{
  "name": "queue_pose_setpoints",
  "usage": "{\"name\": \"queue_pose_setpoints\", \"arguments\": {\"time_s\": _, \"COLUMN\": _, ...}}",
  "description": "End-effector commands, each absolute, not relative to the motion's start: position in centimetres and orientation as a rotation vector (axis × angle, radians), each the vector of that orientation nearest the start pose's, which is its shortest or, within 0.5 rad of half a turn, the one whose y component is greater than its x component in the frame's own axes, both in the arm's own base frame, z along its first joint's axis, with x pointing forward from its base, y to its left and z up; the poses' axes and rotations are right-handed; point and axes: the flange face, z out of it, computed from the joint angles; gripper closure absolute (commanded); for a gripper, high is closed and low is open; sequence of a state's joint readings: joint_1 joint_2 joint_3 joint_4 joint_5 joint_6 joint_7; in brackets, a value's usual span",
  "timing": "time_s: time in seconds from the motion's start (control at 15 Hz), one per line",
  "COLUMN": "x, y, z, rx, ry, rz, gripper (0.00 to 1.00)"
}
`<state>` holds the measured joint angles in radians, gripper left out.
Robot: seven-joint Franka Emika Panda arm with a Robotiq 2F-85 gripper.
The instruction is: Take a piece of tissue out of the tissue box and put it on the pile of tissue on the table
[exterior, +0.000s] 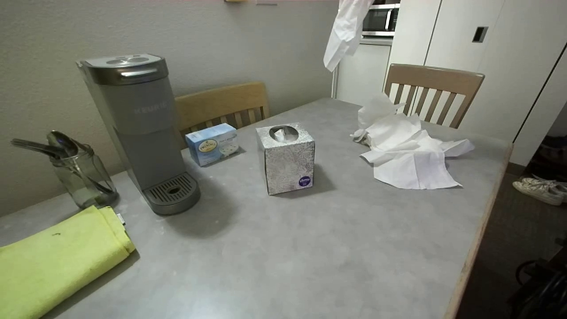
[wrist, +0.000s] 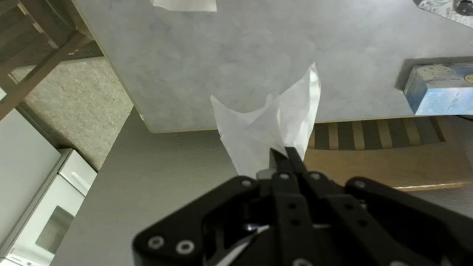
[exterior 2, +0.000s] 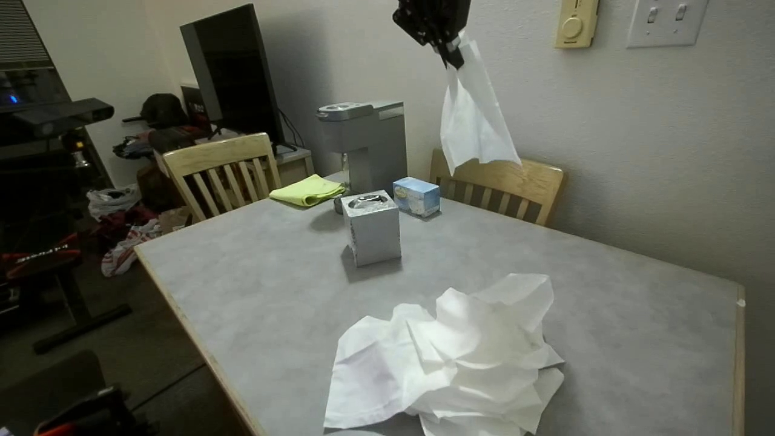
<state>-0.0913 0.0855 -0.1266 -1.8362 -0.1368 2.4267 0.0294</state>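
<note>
My gripper (exterior 2: 453, 57) is shut on a white piece of tissue (exterior 2: 475, 121), which hangs from the fingertips high above the table. The held piece also shows in an exterior view (exterior: 345, 37) at the top, where the gripper is out of frame. In the wrist view the fingertips (wrist: 282, 153) pinch the tissue (wrist: 255, 136). The patterned tissue box (exterior: 290, 166) stands upright on the table, a bit of white showing in its opening; its corner (wrist: 443, 8) is in the wrist view. The pile of tissue (exterior: 407, 150) (exterior 2: 448, 363) lies crumpled on the table; only its edge (wrist: 184, 3) shows in the wrist view.
A blue tea box (exterior: 212, 144) and a grey coffee maker (exterior: 150, 128) stand near the wall side. A jar with cutlery (exterior: 84, 177) and a folded yellow cloth (exterior: 62, 261) are beside them. Wooden chairs (exterior 2: 502, 188) (exterior: 436, 75) stand at the table edges.
</note>
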Motion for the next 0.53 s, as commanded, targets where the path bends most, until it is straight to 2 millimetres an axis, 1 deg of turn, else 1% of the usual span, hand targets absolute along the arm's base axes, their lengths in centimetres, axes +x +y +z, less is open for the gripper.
{"name": "queue_pose_setpoints", "arguments": {"time_s": 0.0, "x": 59.0, "y": -17.4, "z": 49.5, "rx": -3.159, "ry": 0.284, "rz": -0.732, "gripper": 1.00}}
{"name": "queue_pose_setpoints", "arguments": {"time_s": 0.2, "x": 57.4, "y": -20.3, "z": 45.0, "rx": -3.126, "ry": 0.337, "rz": -0.634, "gripper": 1.00}}
{"name": "queue_pose_setpoints", "arguments": {"time_s": 0.33, "x": 56.4, "y": -21.6, "z": 41.8, "rx": -3.094, "ry": 0.375, "rz": -0.581, "gripper": 1.00}}
{"name": "queue_pose_setpoints", "arguments": {"time_s": 0.47, "x": 55.6, "y": -22.6, "z": 38.1, "rx": -3.067, "ry": 0.414, "rz": -0.517, "gripper": 1.00}}
